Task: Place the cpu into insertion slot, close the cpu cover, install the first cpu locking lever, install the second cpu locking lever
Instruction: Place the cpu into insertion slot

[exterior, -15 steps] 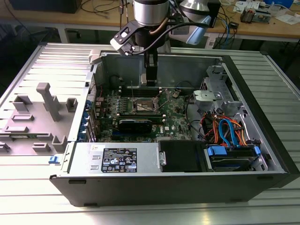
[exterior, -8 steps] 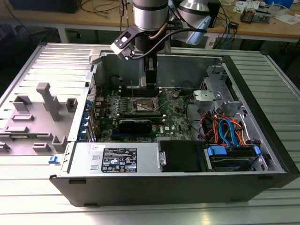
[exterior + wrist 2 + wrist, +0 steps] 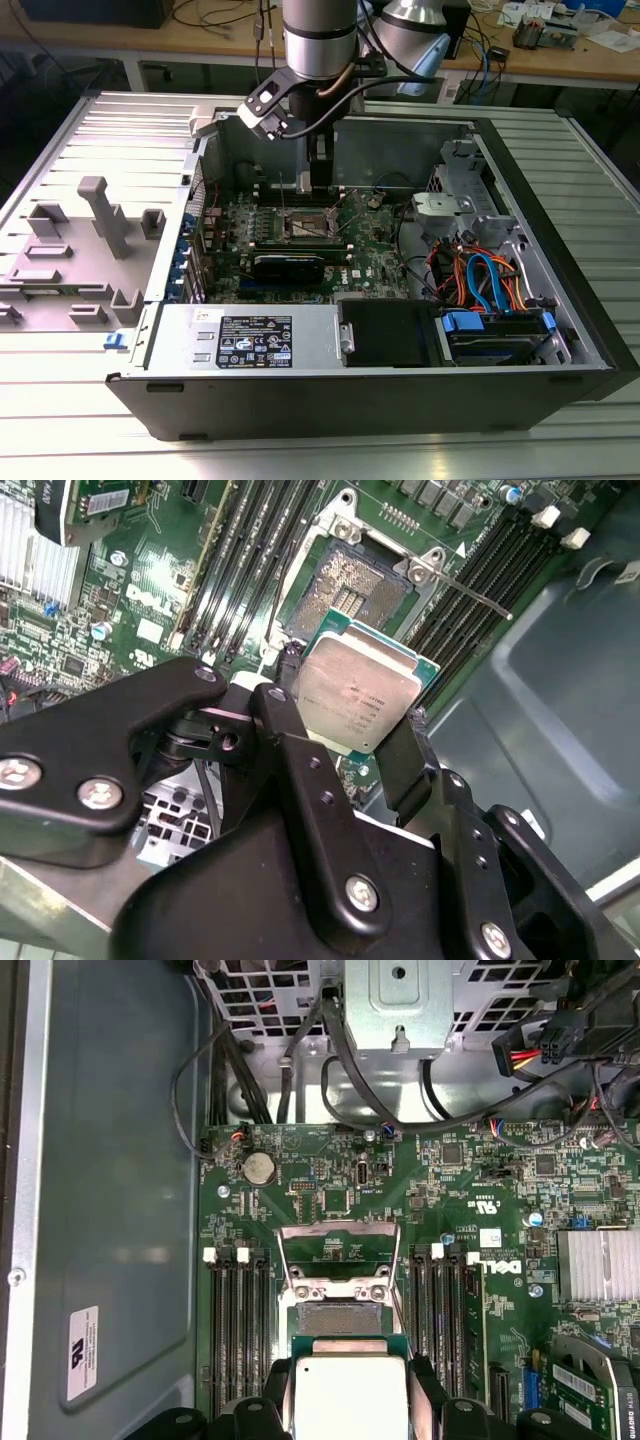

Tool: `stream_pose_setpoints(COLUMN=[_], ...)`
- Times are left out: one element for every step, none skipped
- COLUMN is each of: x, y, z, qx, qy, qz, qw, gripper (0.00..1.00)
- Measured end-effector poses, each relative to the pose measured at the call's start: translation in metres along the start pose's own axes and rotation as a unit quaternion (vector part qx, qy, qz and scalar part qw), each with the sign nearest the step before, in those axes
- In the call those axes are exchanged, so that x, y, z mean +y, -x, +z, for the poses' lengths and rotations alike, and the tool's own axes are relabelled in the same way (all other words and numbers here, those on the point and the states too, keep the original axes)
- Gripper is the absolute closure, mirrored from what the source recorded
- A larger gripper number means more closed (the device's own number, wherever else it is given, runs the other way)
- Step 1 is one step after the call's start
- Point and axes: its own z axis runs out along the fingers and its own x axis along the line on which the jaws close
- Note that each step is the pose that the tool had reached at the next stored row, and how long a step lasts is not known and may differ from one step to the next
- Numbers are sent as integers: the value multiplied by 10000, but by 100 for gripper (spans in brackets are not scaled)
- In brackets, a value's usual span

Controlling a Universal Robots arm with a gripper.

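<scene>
step 1 of 4 underway, not done: pincer [image 3: 350, 718] is pinching the cpu [image 3: 360, 685] by 2 edges, just above the insertion slot [image 3: 340, 1315], not seated. cpu cover [image 3: 338, 1229] stands open, so cover + 2 levers are left. first wrist view shows the raised cover; exterior view shows the arm reaching into the pc case [image 3: 330, 400].

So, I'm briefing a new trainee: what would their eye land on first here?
The silver cpu, clamped in the black jaws, hangs over the board. Just past it lies the bare slot, and in the exterior view the arm reaches into an open case.
</scene>
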Motion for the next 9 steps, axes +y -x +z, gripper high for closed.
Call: stream_pose_setpoints(x=[0, 0, 0, 0, 0, 0, 0, 0, 0], y=[0, 0, 0, 0, 0, 0, 0, 0, -1], z=[0, 2, 1, 2, 2, 2, 2, 2, 3], qx=[0, 1, 0, 0, 0, -1, -1, -1, -1], qy=[0, 1, 1, 1, 1, 1, 1, 1, 1], qz=[0, 0, 0, 0, 0, 0, 0, 0, 0], qw=[10000, 10000, 10000, 10000, 10000, 10000, 10000, 10000, 10000], gripper=[45, 45, 45, 45, 45, 45, 45, 45, 45])
